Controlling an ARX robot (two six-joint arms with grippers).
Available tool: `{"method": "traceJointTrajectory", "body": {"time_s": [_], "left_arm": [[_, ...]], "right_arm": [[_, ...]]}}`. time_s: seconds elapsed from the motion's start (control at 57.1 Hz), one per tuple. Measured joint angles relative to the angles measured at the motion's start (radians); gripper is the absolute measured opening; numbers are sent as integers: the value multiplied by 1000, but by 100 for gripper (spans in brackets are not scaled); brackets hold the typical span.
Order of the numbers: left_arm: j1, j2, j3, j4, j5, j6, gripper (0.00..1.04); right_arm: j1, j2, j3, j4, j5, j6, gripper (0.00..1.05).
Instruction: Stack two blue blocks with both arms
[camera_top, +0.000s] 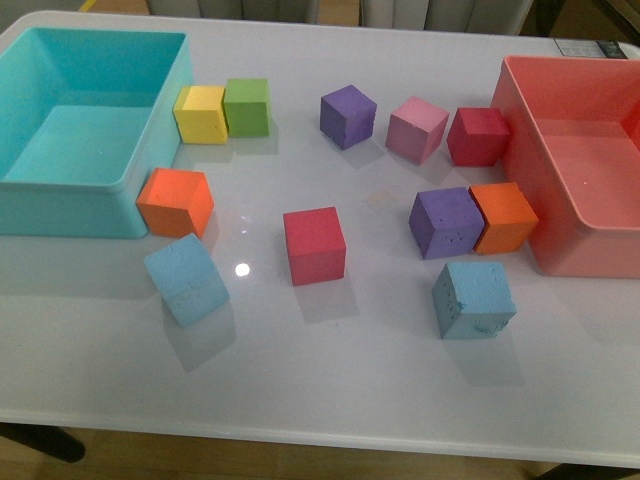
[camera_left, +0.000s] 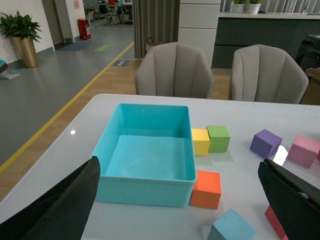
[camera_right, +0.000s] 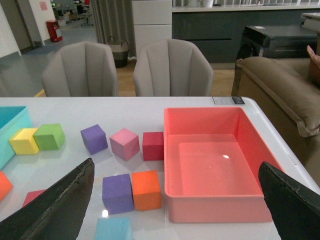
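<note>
Two sky-blue foam cubes lie apart on the white table. One blue cube (camera_top: 186, 279) sits front left, tilted, below an orange cube (camera_top: 176, 201); it also shows in the left wrist view (camera_left: 231, 227). The other blue cube (camera_top: 473, 299) sits front right, below a purple cube (camera_top: 446, 222); it shows in the right wrist view (camera_right: 114, 229). My left gripper (camera_left: 180, 200) is open and empty above the table, its black fingers (camera_left: 65, 205) wide apart. My right gripper (camera_right: 175, 200) is open and empty, fingers (camera_right: 292, 202) wide apart. Neither arm shows in the front view.
A turquoise bin (camera_top: 60, 205) stands at the left, a pink bin (camera_top: 560, 255) at the right. Other cubes lie scattered: yellow (camera_top: 201, 113), green (camera_top: 247, 106), purple (camera_top: 347, 115), pink (camera_top: 417, 128), dark red (camera_top: 477, 136), red (camera_top: 314, 245), orange (camera_top: 504, 216). Grey chairs stand beyond the table.
</note>
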Motion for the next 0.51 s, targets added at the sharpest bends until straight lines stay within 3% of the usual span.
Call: {"method": "traceJointTrajectory", "body": {"time_s": [0.053,0.105,0.158,0.228,0.28,0.508], "left_arm": [[0,0,0,0,0,0,96],[0,0,0,0,0,0,96],[0,0,0,0,0,0,96],[0,0,0,0,0,0,96],[0,0,0,0,0,0,96],[0,0,0,0,0,0,96]], "right_arm": [[-14,35,26,-71,-51,-23,96],[-32,199,111,-262,-111,-80,96],[-17,329,131,-276,-109,-105,96],[29,542,129,-159,-94,-108,96],[81,752,129,19,-55,-109,96],[163,1452,240,527,-22,-105,96]]}}
